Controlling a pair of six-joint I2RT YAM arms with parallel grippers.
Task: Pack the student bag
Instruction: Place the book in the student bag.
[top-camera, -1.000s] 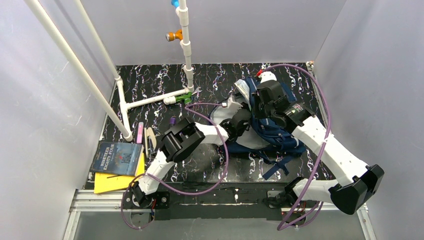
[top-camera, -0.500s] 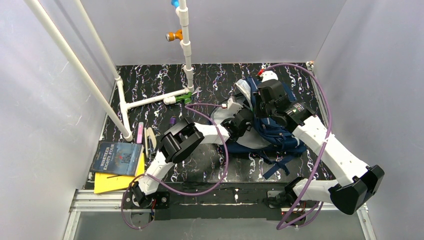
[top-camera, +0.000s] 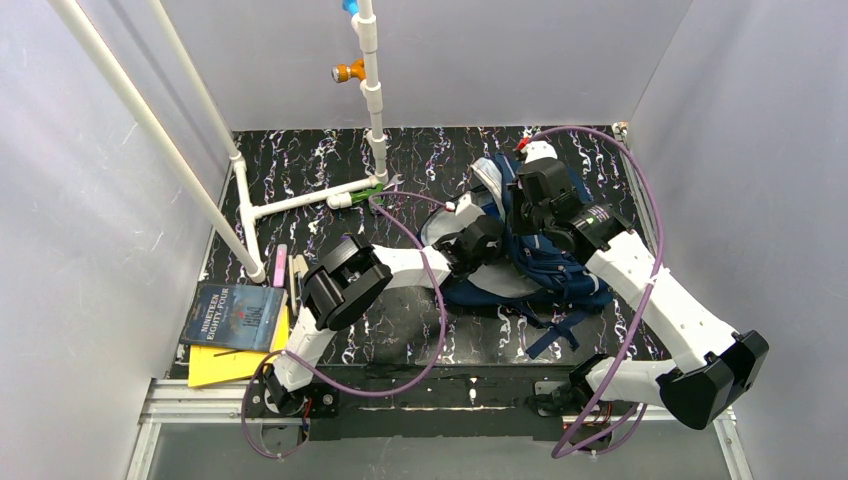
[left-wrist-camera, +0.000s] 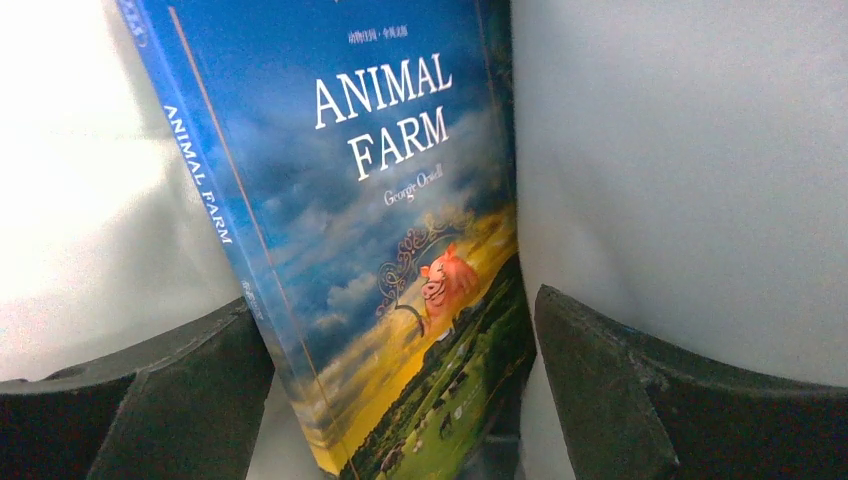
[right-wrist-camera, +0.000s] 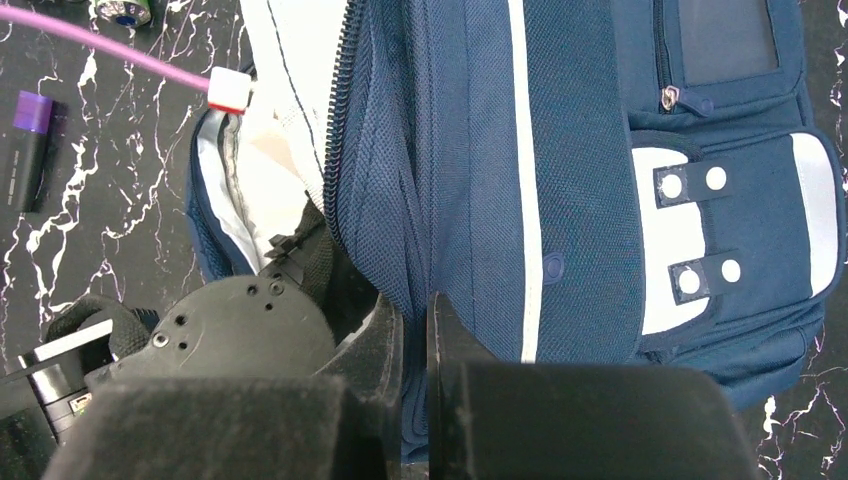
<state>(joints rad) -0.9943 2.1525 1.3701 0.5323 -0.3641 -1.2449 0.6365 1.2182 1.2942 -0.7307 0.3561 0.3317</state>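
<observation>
The student bag (top-camera: 548, 268), navy with grey-white patches, lies at the right of the mat, its zipped mouth held open. My left gripper (left-wrist-camera: 395, 300) reaches inside it against the pale lining. It is open, and a blue "Animal Farm" book (left-wrist-camera: 400, 200) stands between its fingers (left-wrist-camera: 180, 390). The right finger stands apart from the cover. In the top view my left gripper (top-camera: 478, 238) sits at the bag's mouth. My right gripper (right-wrist-camera: 415, 305) is shut on a fold of the student bag's (right-wrist-camera: 560, 150) navy fabric beside the zipper and holds it up. From above, my right gripper (top-camera: 522, 200) is over the bag.
A dark "Nineteen Eighty-Four" book (top-camera: 233, 315) lies on a yellow pad (top-camera: 222, 366) at the front left. A pink stick (top-camera: 280, 265) lies beside it. A white pipe frame (top-camera: 300, 200) crosses the back left. A purple-capped marker (right-wrist-camera: 30, 150) lies left of the bag.
My left gripper has opened and let go of the Animal Farm book inside the bag. The left arm's elbow has shifted left. The right gripper keeps its hold on the fabric.
</observation>
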